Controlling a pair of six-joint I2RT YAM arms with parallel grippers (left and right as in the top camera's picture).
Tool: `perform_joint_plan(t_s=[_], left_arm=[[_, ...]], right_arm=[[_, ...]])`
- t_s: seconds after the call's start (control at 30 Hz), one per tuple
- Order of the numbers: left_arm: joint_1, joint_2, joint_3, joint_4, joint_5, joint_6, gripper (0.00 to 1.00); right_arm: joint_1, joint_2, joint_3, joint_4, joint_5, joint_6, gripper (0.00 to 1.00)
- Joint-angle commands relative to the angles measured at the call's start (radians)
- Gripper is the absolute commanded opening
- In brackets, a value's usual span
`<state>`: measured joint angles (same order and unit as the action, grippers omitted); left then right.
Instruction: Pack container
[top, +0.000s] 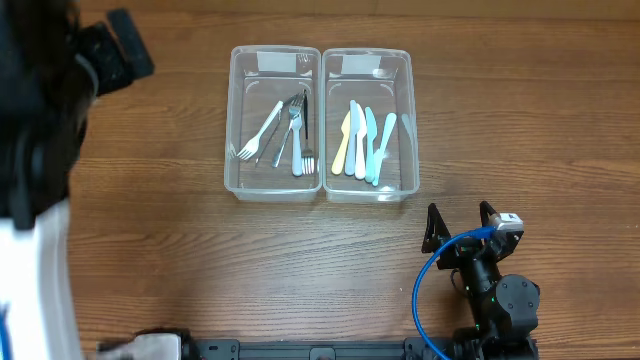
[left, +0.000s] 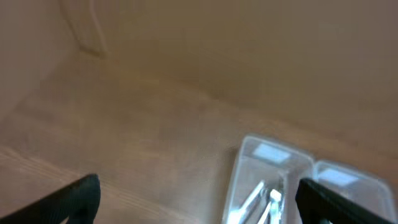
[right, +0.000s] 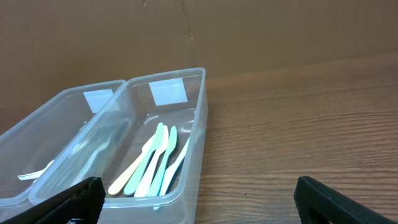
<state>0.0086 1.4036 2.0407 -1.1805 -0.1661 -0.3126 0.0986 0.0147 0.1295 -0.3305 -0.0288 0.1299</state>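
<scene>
Two clear plastic containers stand side by side on the wooden table. The left container (top: 229, 120) holds several forks (top: 285, 135). The right container (top: 411, 120) holds several pastel plastic knives (top: 362, 142). My right gripper (top: 460, 222) is open and empty, low over the table in front of the right container; its wrist view shows the jaws (right: 199, 202) wide apart, with the knives (right: 152, 162) ahead. My left gripper (left: 199, 202) is open and empty, raised high at the far left (top: 112, 55); its blurred view shows the left container (left: 239, 171) and forks (left: 255, 199) below.
Bare wooden tabletop (top: 150, 250) surrounds the containers. A blue cable (top: 425, 290) loops beside the right arm's base at the front edge. The left arm's white and black body (top: 35, 230) covers the left edge of the overhead view.
</scene>
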Motion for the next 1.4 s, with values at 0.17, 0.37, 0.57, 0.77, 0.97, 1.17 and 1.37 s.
perform_joint_plan(t_s=[0.17,0.37,0.57,0.77,0.97,1.17,1.37], left_arm=[[0.004,-0.372,-0.552,0.294,-0.085,0.002,1.00],[0.004,-0.599,-0.970,0.511,-0.069,-0.039,1.00],[0.004,-0.814,-1.298,0.612,-0.069,-0.089,1.00],[0.004,-1.000,-1.506,0.620,-0.069,-0.089,1.00],[0.004,-1.176,-1.659,0.620,-0.069,-0.089,1.00],[0.004,-1.297,-1.759,0.625,-0.078,-0.088,1.00],[0.004,-1.375,-1.831,0.636,-0.080,-0.088,1.00]], right_arm=[[-0.004,-0.012,-0.008,0.008,0.001,0.000,1.00],[-0.004,-0.012,-0.008,0.008,0.001,0.000,1.00],[-0.004,-0.012,-0.008,0.008,0.001,0.000,1.00],[-0.004,-0.012,-0.008,0.008,0.001,0.000,1.00],[-0.004,-0.012,-0.008,0.008,0.001,0.000,1.00],[-0.004,-0.012,-0.008,0.008,0.001,0.000,1.00],[-0.004,-0.012,-0.008,0.008,0.001,0.000,1.00]])
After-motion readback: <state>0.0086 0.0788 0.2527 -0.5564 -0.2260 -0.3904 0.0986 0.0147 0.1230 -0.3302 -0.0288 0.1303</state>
